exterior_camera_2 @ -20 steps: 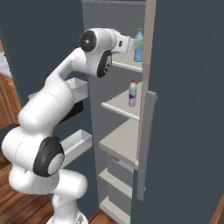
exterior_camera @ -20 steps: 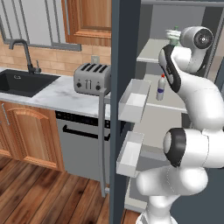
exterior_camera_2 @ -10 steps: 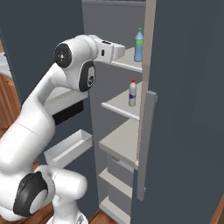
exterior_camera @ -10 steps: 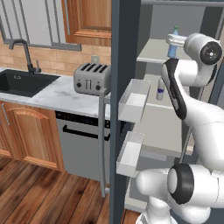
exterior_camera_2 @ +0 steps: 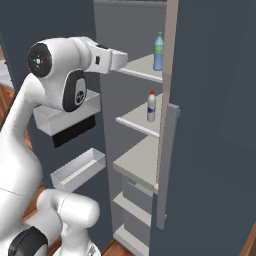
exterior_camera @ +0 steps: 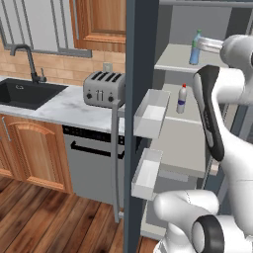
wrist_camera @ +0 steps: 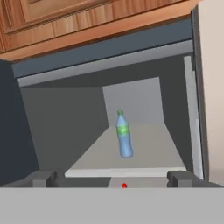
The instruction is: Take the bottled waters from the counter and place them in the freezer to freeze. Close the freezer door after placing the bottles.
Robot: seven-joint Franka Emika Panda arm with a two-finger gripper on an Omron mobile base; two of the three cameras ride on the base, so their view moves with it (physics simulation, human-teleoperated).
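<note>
Green-capped bottle (wrist_camera: 124, 134) beyond open claw (wrist_camera: 111, 178).

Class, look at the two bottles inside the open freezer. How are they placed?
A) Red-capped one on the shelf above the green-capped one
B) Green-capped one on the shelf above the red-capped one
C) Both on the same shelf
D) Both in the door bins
B: the green-capped bottle stands on the upper shelf, the red-capped bottle on the shelf below.

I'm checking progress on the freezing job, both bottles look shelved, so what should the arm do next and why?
Probably draw the hand back out of the freezer. The green-capped bottle stands upright on the upper shelf, the red-capped bottle on the shelf below, and the open fingers hold nothing. The freezer door is open, so closing it is what remains.
</note>
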